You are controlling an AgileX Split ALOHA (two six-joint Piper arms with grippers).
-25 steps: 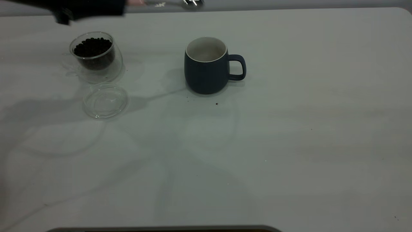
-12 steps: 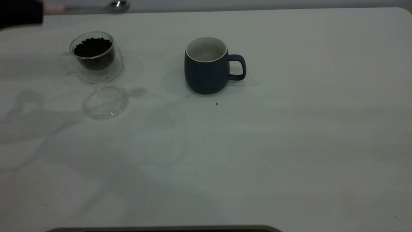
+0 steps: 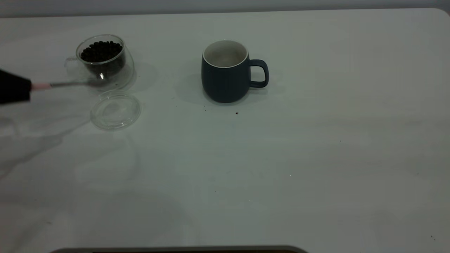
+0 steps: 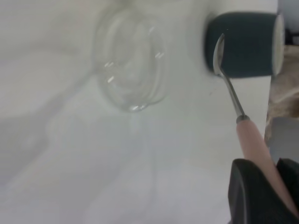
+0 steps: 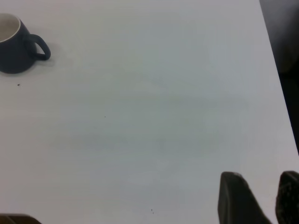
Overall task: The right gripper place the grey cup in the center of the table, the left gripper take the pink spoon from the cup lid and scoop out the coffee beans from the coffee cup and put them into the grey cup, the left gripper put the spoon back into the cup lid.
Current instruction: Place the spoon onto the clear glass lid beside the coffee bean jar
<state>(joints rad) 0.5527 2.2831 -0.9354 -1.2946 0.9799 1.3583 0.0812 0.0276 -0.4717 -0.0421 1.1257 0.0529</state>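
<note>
Inspecting the exterior view, we find the left gripper (image 3: 14, 90) at the table's 9 o'clock edge, closed on the pink handle of the slim metal-bowled pink spoon (image 3: 66, 84). We see the spoon held roughly level, its bowl in front of the lower wall of the clear double-walled glass coffee cup (image 3: 103, 61), which stands at 10 o'clock and is full of dark coffee beans (image 3: 101, 51). We cannot tell whether the bowl carries any beans. We note the round clear glass cup lid (image 3: 115, 109) lying flat just beside the coffee cup, on its 6 o'clock side, with nothing on it. We record the dark grey ceramic cup (image 3: 226, 72) upright near the centre of the white table (image 3: 316, 158), handle toward 3 o'clock. A few dark specks (image 3: 236, 113) lie near its base. In the right wrist view, we find the right gripper (image 5: 261, 198) with its fingers apart, holding nothing, well apart from the grey cup.
</note>
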